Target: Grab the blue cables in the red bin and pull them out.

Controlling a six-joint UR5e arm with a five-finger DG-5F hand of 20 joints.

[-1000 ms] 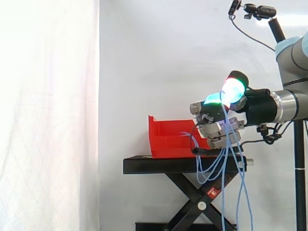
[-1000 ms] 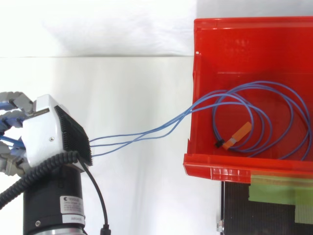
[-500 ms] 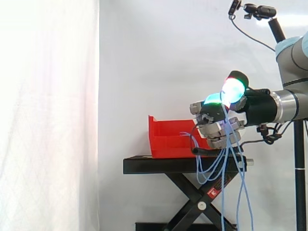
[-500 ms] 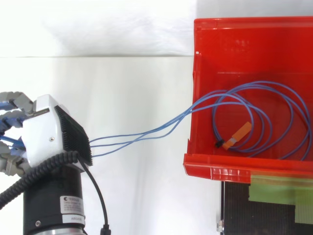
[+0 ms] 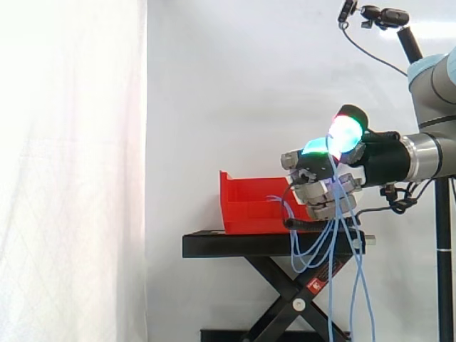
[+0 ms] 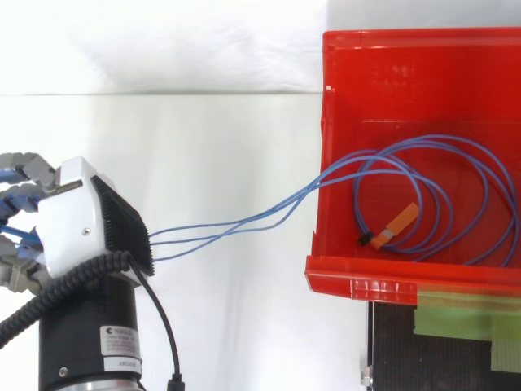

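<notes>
- Side view: hand (image 5: 324, 184) at centre right of the frame, just off the right end of the red bin (image 5: 249, 203) and a little above its rim.
- Fingers curled in and clamped on the blue cables (image 6: 244, 221). Strands pass through the grip.
- Two fingertips (image 5: 345, 134) stick up above the fist, glowing cyan-green with a touch of red.
- Below the grip, several strands hang in loose loops past the right end of the black stand (image 5: 242, 244) and run down to the bottom edge of the frame.
- A short bit of cable arches between the bin's right end and the hand.
- Bin sits on top of the stand, just left of the stand's centre. White curtain (image 5: 71, 171) fills the left of the frame.
- Top view: hand at lower left, well apart from the bin at right.
- Three strands leave the hand, cross the white ground rising to the right, draw together and go over the bin's left wall.
- Inside the bin the cable lies in several wide overlapping loops on the floor, in the lower half of the bin as framed.
- A small orange piece (image 6: 396, 223) with a dark tip lies tilted inside the loops, near the bin's lower wall.
- Strip of green tape (image 6: 456, 319) on the stand just below the bin's lower rim, lower right of the frame.
</notes>
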